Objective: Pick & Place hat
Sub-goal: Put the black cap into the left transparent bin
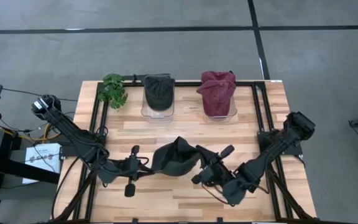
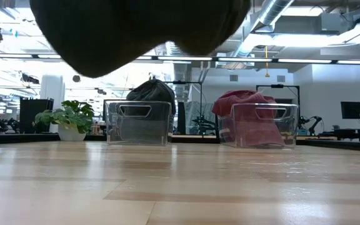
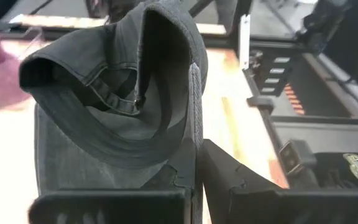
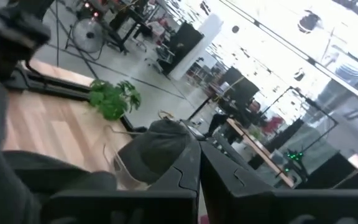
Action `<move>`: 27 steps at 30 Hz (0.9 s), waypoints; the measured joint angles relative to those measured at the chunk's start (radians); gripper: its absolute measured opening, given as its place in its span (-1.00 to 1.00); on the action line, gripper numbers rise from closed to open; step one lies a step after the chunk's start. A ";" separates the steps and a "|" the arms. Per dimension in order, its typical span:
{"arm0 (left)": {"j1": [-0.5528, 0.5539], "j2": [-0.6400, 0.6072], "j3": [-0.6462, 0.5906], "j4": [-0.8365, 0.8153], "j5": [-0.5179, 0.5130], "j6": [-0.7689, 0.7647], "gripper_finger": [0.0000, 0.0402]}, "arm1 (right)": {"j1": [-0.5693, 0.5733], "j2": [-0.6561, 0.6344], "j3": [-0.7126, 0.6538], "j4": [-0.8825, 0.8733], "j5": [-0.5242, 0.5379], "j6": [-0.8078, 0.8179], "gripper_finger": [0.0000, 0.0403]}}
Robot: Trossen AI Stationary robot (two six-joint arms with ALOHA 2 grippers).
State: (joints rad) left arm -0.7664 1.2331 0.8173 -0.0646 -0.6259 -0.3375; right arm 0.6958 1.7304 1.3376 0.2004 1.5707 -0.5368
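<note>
1. High view: a dark grey fabric cap [image 1: 174,157] hangs between the two arms above the near middle of the pale wooden slatted table [image 1: 185,130]. The left gripper [image 1: 146,163] is clamped on the cap's left edge and the right gripper [image 1: 199,163] is shut and empty close beside its right edge. At the far side stand a small green potted plant [image 1: 113,90] on the left, a clear plastic bin holding a dark grey hat [image 1: 158,95] in the middle, and a clear plastic bin holding a maroon hat [image 1: 218,93] to its right.
2. Low view: the cap [image 2: 136,28] is lifted clear of the table, filling the top of the picture. Both bins [image 2: 137,122] [image 2: 255,124] and the plant [image 2: 67,120] stand beyond it.
3. Left wrist view: the closed fingers [image 3: 194,171] pinch the cap's [image 3: 123,106] rim, its inside facing the camera.
4. Right wrist view: the fingers [image 4: 197,171] are pressed together; grey fabric [image 4: 17,168] lies at the near edge, not between them.
</note>
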 joint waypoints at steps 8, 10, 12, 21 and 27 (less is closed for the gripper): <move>-0.021 0.000 0.000 0.086 0.051 0.045 -0.93 | -0.095 0.009 0.000 -0.201 0.000 0.188 -1.00; -0.025 0.000 0.000 0.086 0.055 0.045 -0.93 | -0.122 0.009 0.000 -0.204 0.000 0.204 -1.00; -0.027 0.000 0.000 0.086 0.055 0.049 -0.93 | -0.145 0.009 0.000 -0.203 -0.001 0.239 -1.00; -0.005 0.000 0.000 0.088 0.059 0.096 -0.93 | -0.188 0.009 -0.001 -0.220 -0.403 0.421 -1.00; 0.016 0.000 0.000 0.090 0.060 0.099 -0.93 | -0.169 0.009 -0.001 -0.224 -0.570 0.461 -1.00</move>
State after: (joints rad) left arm -0.7500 1.2327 0.8173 0.0257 -0.5656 -0.2386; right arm 0.5271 1.7390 1.3369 -0.0235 1.0005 -0.0753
